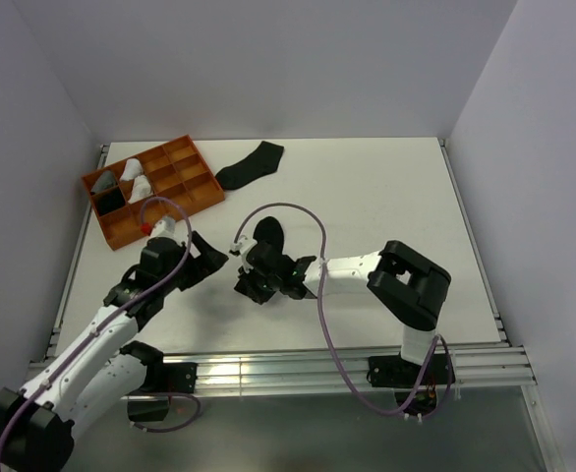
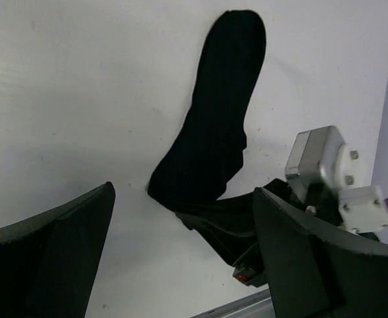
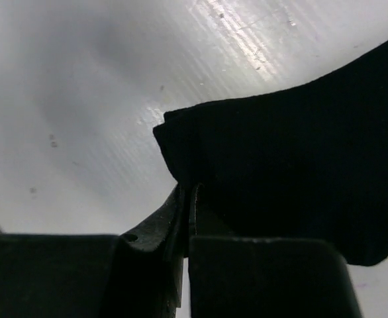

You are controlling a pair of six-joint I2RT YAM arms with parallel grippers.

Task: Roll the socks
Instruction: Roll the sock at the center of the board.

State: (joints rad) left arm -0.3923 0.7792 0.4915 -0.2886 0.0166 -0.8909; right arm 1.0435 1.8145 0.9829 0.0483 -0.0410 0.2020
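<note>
The right jaws are clamped on one end of the black sock (image 3: 280, 165) lying on the desk (image 1: 367, 187); the left jaws stand wide apart just beside it.

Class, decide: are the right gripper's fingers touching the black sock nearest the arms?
Touching. In the right wrist view, the fingers of the right gripper are pinched shut on the edge of the black sock.

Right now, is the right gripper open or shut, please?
Shut on the black sock: in the wrist view, the right gripper pinches its edge, jaws together.
</note>
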